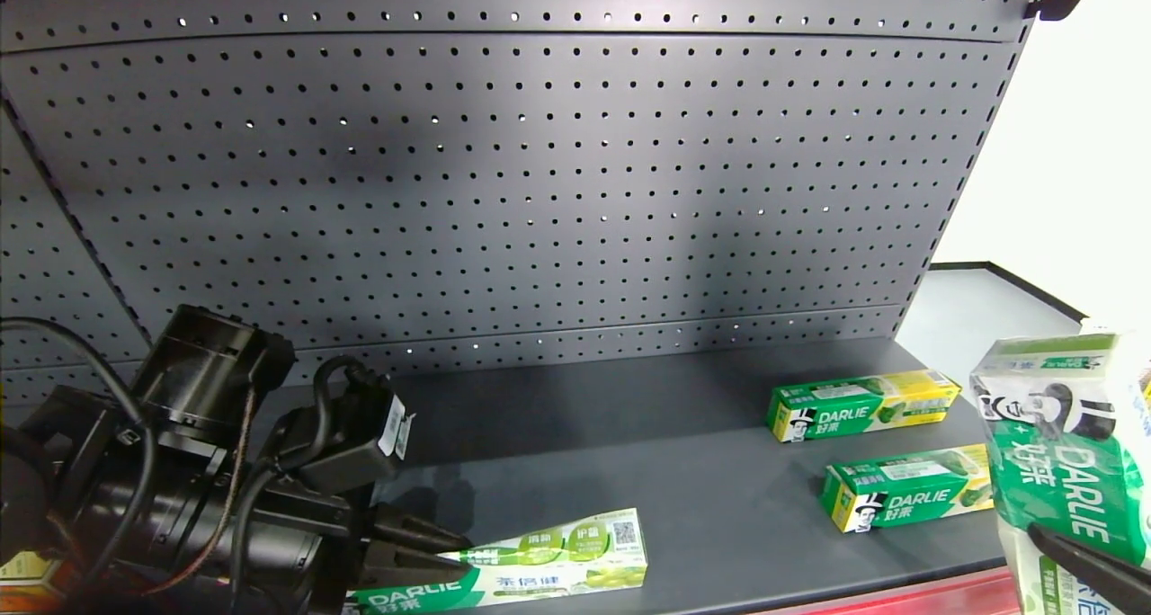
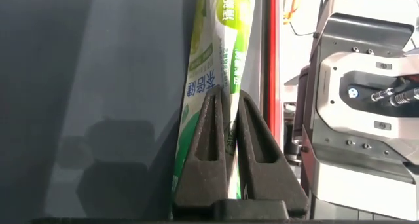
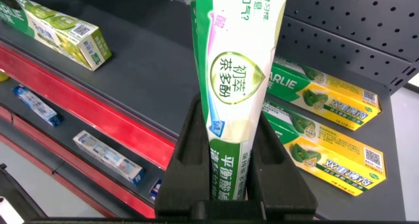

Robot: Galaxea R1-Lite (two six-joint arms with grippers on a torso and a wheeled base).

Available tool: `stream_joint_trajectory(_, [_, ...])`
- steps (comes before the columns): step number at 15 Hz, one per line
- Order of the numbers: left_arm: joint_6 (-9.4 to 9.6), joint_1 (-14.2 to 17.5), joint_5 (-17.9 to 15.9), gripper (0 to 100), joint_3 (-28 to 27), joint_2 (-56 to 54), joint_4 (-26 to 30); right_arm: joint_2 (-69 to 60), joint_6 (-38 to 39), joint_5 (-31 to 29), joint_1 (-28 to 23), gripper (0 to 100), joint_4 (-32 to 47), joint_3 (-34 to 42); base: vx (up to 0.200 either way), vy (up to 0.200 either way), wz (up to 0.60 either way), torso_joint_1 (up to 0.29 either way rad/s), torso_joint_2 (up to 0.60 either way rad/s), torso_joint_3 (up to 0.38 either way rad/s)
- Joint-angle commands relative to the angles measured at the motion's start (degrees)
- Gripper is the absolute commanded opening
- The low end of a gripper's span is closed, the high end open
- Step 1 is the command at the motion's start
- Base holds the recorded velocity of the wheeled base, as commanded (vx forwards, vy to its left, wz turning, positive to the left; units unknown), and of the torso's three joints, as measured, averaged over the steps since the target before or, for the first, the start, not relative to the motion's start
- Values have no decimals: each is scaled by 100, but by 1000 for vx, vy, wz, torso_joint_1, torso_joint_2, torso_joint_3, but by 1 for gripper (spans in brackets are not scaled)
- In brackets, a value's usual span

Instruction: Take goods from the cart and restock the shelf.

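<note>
A white-and-green toothpaste box [image 1: 539, 561] lies near the front left of the dark shelf [image 1: 629, 435]. My left gripper [image 1: 423, 548] is shut on its near end; the left wrist view shows the box [image 2: 209, 86] pinched between the black fingers [image 2: 252, 139]. At the right front my right gripper [image 1: 1088, 561] is shut on a green-and-white toothpaste pack [image 1: 1061, 444], held upright just off the shelf's right end. In the right wrist view the pack [image 3: 236, 73] rises from between the fingers [image 3: 190, 139].
Two green-and-yellow toothpaste boxes [image 1: 863, 404] [image 1: 908, 487] lie side by side at the shelf's right. A pegboard back wall [image 1: 539, 192] closes the rear. The shelf's front edge is red [image 3: 98, 106]. A lower shelf holds small boxes [image 3: 108, 157].
</note>
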Motion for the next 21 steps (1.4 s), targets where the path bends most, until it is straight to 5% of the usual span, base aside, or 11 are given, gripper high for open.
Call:
stream_joint_trajectory(1, [-2,-8,-3,0,6,15,4,-4,-4,1,2,0,4,-1,0,0,0,0,0,0])
stream_joint_trajectory(8, [-29,-96,41,0,-38,-29,13,-31,-4,1,2,0,-5,34,0,0,0,0,0,0])
stream_joint_trajectory(9, [-29,-96,41,100,-38,-29,13,-40,-4,1,2,0,4,34,0,0,0,0,0,0])
stream_joint_trajectory(21, [-46,-87,59,100,-688,-134,514,-40,-4,1,10,0,-5,61,0,0,0,0,0,0])
